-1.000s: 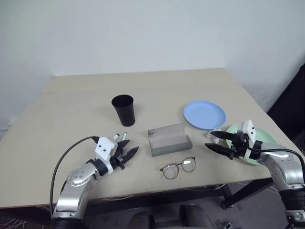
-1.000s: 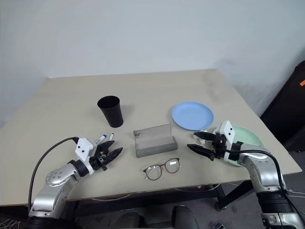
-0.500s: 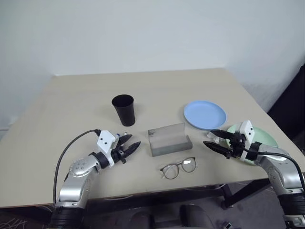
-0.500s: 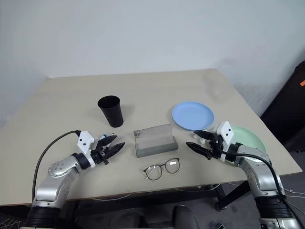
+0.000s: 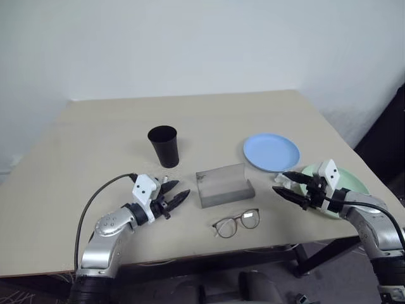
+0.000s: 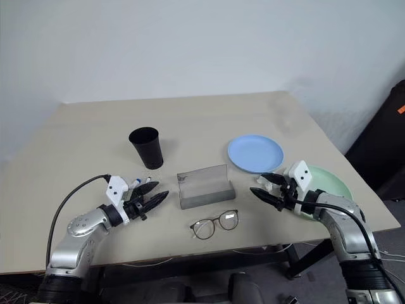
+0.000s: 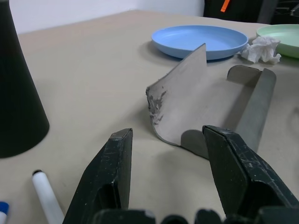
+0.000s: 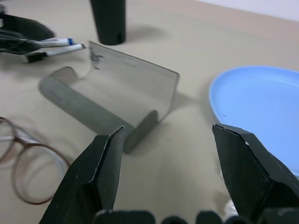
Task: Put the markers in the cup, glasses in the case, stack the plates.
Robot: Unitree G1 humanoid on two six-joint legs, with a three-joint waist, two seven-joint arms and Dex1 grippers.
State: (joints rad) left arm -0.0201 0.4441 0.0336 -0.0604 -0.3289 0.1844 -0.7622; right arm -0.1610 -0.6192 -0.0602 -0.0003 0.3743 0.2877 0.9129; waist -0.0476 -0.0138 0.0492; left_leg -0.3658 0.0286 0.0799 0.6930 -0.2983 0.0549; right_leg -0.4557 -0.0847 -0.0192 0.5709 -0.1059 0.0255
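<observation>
Two markers [image 6: 135, 182] lie side by side on the table just left of my left gripper [image 5: 177, 190], which is open and empty; one marker [image 7: 46, 201] shows beside its finger. The black cup [image 5: 164, 146] stands upright behind them. The grey case [image 5: 223, 184] lies open mid-table, with the glasses [image 5: 236, 222] in front of it. A light blue plate [image 5: 271, 152] sits at the right. Beside it, the mint green plate [image 5: 348, 179] is partly hidden behind my right gripper [image 5: 280, 182], open and empty, pointing toward the case [image 8: 112, 88].
A crumpled white tissue [image 7: 261, 48] lies between the two plates, close to my right gripper. The table's front edge runs just below the glasses. The far half of the tabletop [image 5: 190, 114] is bare.
My left gripper has edged a little forward beside the markers. The right gripper has turned slightly toward the case. Nothing has been taken hold of.
</observation>
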